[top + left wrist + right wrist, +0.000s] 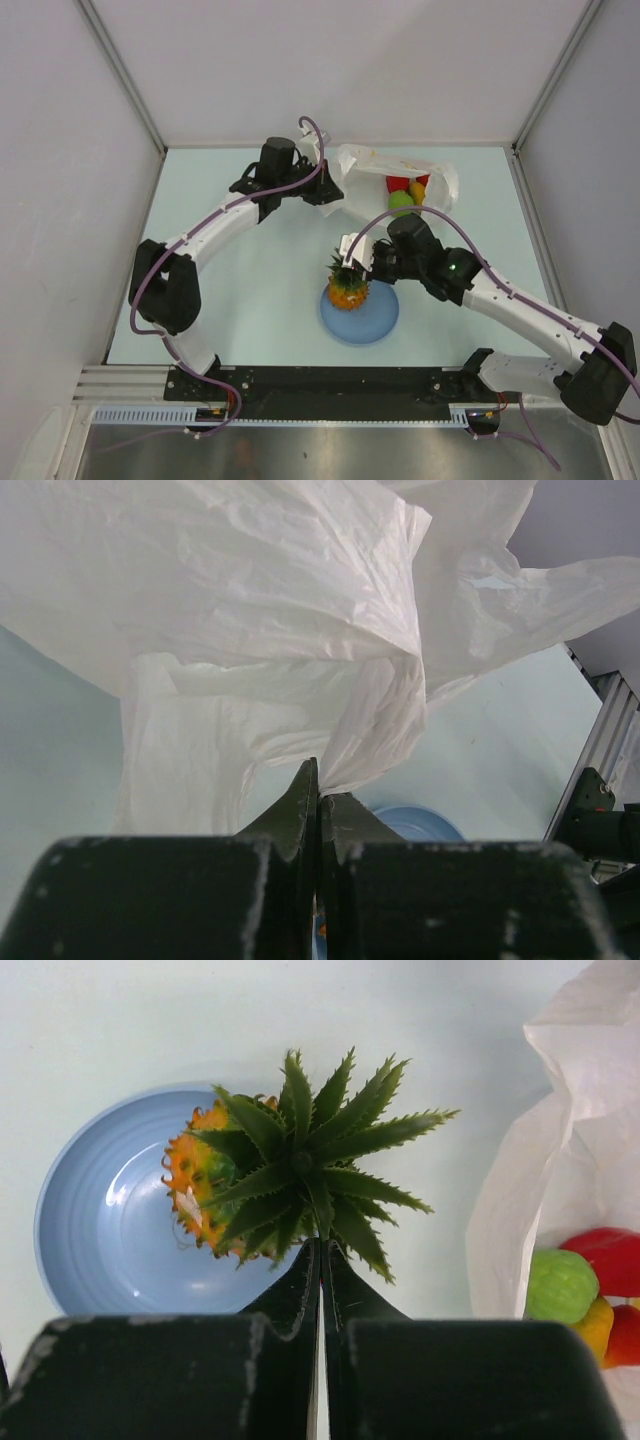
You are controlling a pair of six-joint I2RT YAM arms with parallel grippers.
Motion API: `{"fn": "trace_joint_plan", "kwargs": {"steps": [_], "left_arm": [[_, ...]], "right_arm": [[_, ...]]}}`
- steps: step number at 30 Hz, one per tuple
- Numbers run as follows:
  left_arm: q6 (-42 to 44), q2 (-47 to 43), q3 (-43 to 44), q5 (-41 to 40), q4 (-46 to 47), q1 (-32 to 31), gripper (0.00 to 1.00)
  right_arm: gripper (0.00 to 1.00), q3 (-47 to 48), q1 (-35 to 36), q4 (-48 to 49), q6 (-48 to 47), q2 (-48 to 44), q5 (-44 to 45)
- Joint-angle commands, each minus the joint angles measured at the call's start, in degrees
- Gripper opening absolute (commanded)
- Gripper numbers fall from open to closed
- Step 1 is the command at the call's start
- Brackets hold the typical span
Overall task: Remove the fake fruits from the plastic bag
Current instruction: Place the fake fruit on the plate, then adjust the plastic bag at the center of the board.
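The translucent white plastic bag (375,170) lies at the back of the table, its mouth toward the front. My left gripper (322,190) is shut on a fold of the bag (350,720) at its left edge. Inside the mouth lie a green apple (400,199), a red pepper piece (397,183) and a yellow-orange mango (418,191); the apple (560,1285) also shows in the right wrist view. My right gripper (352,262) is shut on a crown leaf of the orange pineapple (347,288), holding it over the plate's far-left rim; the pineapple (290,1165) fills the middle of the right wrist view.
A round blue plate (368,318) sits at the table's front middle, under the pineapple; it also shows in the right wrist view (95,1230) and the left wrist view (425,825). Grey walls stand on three sides. A slotted rail (300,385) runs along the near edge.
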Motion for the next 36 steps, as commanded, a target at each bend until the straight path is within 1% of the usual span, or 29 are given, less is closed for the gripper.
{"fn": "trace_joint_plan", "kwargs": {"steps": [1, 10, 11, 12, 13, 14, 15, 18, 20, 23, 24, 25, 27, 28, 30, 31, 33, 34, 36], "left_arm": [[-0.6, -0.3, 0.9, 0.7, 1.0, 0.4, 0.02], [-0.6, 0.0, 1.5, 1.0, 0.6, 0.4, 0.02], [-0.7, 0.1, 1.5, 1.0, 0.6, 0.4, 0.02], [-0.9, 0.2, 1.5, 1.0, 0.5, 0.4, 0.02], [-1.1, 0.2, 1.5, 1.1, 0.5, 0.4, 0.02], [-1.3, 0.2, 1.5, 1.3, 0.4, 0.4, 0.02], [-1.3, 0.2, 1.5, 1.4, 0.7, 0.4, 0.02], [-1.4, 0.2, 1.6, 1.7, 0.7, 0.4, 0.01], [-1.1, 0.3, 1.7, 1.7, 0.4, 0.4, 0.01], [-0.6, 0.7, 1.7, 1.6, 0.0, 0.4, 0.01], [-0.6, 0.7, 1.5, 1.6, 0.0, 0.4, 0.01], [-0.5, 0.6, 1.4, 1.7, 0.2, 0.4, 0.01], [-0.5, 0.4, 1.2, 2.0, 0.2, 0.4, 0.01], [-0.5, 0.5, 1.1, 2.3, 0.2, 0.4, 0.00], [-0.3, 0.5, 1.2, 2.5, 0.1, 0.4, 0.00], [-0.3, 0.5, 1.2, 2.7, -0.1, 0.4, 0.00], [0.0, 0.5, 1.4, 3.0, -0.2, 0.3, 0.00], [0.0, 0.3, 1.5, 3.1, -0.2, 0.4, 0.00], [0.2, -0.1, 1.5, 3.5, -0.5, 0.4, 0.00]], "right_arm": [[0.00, -0.6, 0.1, 5.8, 1.1, 0.6, -2.1], [0.00, -1.4, 0.1, 6.7, 1.6, 0.6, -1.7], [0.33, -1.5, 0.2, 7.1, 1.9, 0.1, -1.0], [0.47, -1.5, 0.2, 7.6, 3.2, -0.1, 1.2], [0.54, -1.5, 0.4, 8.2, 4.0, -0.5, 2.3], [0.68, -1.4, 0.3, 8.9, 4.2, -1.7, 3.2], [0.73, -1.3, 0.4, 8.7, 3.2, -2.6, 4.2], [0.76, -1.1, 0.1, 7.3, 2.4, -6.0, 6.4], [0.76, -1.1, -0.8, 7.4, 3.9, -8.3, 7.2], [0.77, -1.2, -4.4, 6.8, 5.9, -9.5, 6.2], [0.76, -1.2, -7.0, 7.4, 6.8, -9.7, 6.0], [0.76, -1.2, -8.4, 9.9, 9.7, -9.5, 6.0], [0.74, -1.1, -11.7, 12.5, 12.3, -7.8, 5.5], [0.71, -0.9, -14.3, 14.9, 13.9, -6.9, 5.5], [0.64, -0.4, -16.5, 16.7, 15.4, -2.7, 5.4], [0.57, 0.1, -18.3, 18.7, 16.0, -0.9, 5.2], [0.50, 0.5, -19.9, 22.2, 17.6, 2.1, 4.9], [0.46, 0.5, -21.0, 23.5, 18.0, 5.8, 5.1], [0.44, 0.9, -22.6, 25.9, 18.9, 9.9, 7.3]]}}
